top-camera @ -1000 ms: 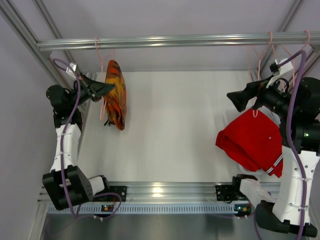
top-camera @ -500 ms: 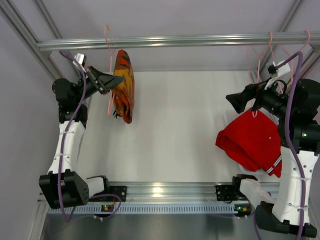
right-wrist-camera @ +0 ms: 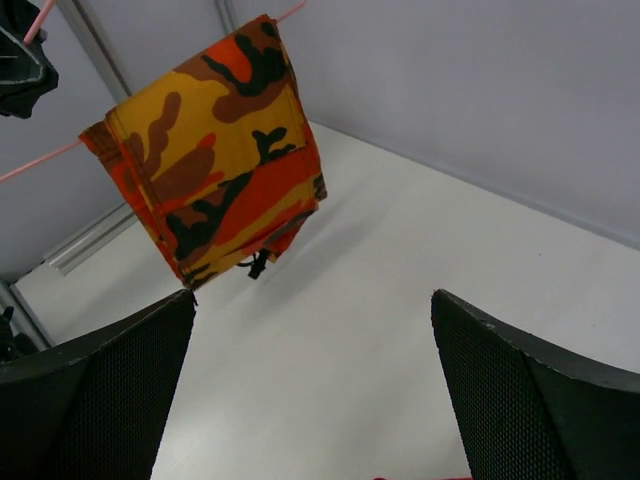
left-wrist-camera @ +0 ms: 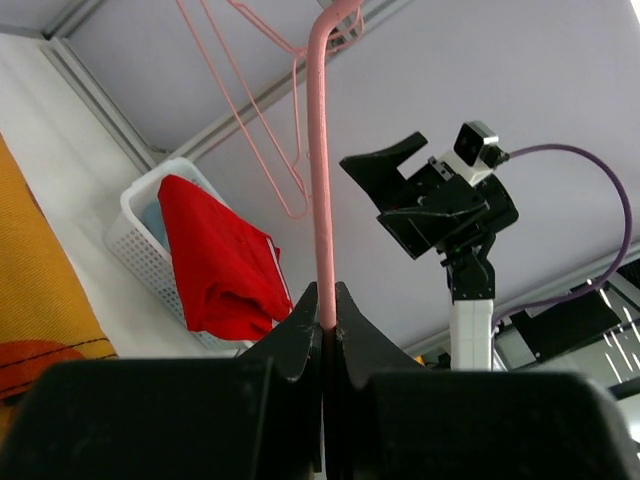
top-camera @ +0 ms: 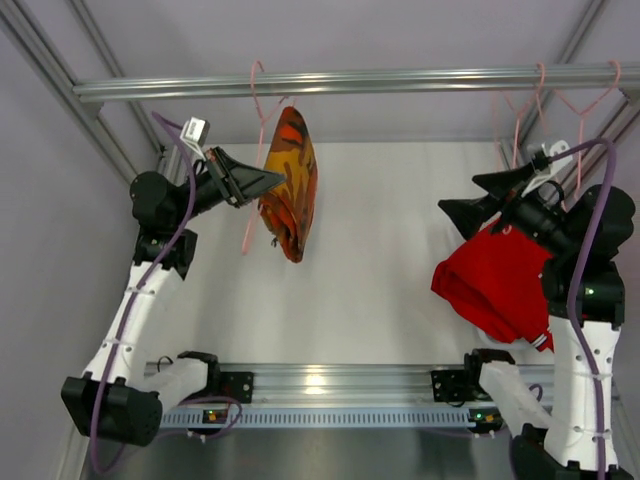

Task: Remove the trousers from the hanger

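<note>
The orange-yellow trousers [top-camera: 288, 190] with a dark red-black pattern hang folded over a pink hanger [top-camera: 255, 150]. My left gripper [top-camera: 270, 180] is shut on the hanger's wire [left-wrist-camera: 320, 180], and its jaws [left-wrist-camera: 327, 300] pinch it. The trousers also show in the right wrist view [right-wrist-camera: 215, 150]. My right gripper [top-camera: 470, 195] is open and empty [right-wrist-camera: 312, 300], facing the hanging trousers from across the table. The red trousers [top-camera: 495, 285] lie in a white basket [left-wrist-camera: 135, 215] at the right. A sliver of light blue cloth [left-wrist-camera: 155, 215] shows behind them.
A metal rail [top-camera: 400, 80] crosses the back. Empty pink hangers [top-camera: 520, 110] hang on it at the right, near my right arm. Slanted frame bars run along both sides. The white table top [top-camera: 380, 260] lies between the arms.
My left arm has carried the hanger and the patterned trousers to the right, toward the table's middle. My right gripper has tilted a little toward them.
</note>
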Controlling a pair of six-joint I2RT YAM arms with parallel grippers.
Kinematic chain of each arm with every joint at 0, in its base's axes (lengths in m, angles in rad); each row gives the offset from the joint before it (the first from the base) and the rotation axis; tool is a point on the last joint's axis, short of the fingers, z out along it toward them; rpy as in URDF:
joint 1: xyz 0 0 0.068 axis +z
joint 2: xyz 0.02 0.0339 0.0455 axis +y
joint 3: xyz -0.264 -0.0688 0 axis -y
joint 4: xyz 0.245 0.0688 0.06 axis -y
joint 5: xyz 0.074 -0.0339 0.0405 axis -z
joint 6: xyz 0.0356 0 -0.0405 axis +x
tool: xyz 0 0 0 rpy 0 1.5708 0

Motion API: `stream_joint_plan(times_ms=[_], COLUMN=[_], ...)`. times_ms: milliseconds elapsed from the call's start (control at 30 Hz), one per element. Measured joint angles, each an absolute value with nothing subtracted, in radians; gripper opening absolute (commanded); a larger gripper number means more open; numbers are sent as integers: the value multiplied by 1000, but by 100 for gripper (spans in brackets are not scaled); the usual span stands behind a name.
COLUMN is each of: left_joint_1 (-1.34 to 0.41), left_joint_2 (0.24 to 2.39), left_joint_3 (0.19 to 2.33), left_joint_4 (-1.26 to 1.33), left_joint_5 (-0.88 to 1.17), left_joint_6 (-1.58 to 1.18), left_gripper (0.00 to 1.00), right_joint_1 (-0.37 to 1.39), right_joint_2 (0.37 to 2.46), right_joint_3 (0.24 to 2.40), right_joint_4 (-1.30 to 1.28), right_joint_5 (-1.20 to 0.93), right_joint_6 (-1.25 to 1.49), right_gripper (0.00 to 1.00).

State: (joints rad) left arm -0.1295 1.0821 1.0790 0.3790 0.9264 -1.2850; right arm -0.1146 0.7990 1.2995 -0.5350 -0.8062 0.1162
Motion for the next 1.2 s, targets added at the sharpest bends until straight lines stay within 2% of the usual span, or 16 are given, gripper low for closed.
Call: stream_joint_plan(times_ms=[133, 300, 333, 700, 967, 1200], left_joint_1=[-191, -235, -241, -266, -287, -300], left_joint_2=[1052, 1040, 1040, 1040, 1040, 1040], left_joint_3=[1048, 1004, 995, 942, 942, 950], left_joint_4=[349, 319, 312, 311, 313, 312], left_joint_5=[902, 891, 886, 793, 745, 739], left_joint_6=[-1255, -1241, -1242, -1330, -1359, -1369], left_gripper=[0, 0, 0, 0, 0, 0], right_joint_1=[10, 345, 369, 891, 1060, 1085], right_joint_2=[842, 926, 931, 1032, 1199, 1267], right_joint_3=[1283, 1279, 1274, 1137, 1140, 1137], right_joint_4=[-468, -447, -444, -353, -203, -64], right_joint_5=[-767, -602, -588, -105, 94, 123], right_joint_6=[115, 61, 56, -133, -94, -60], right_gripper=[99, 99, 99, 100, 99, 100])
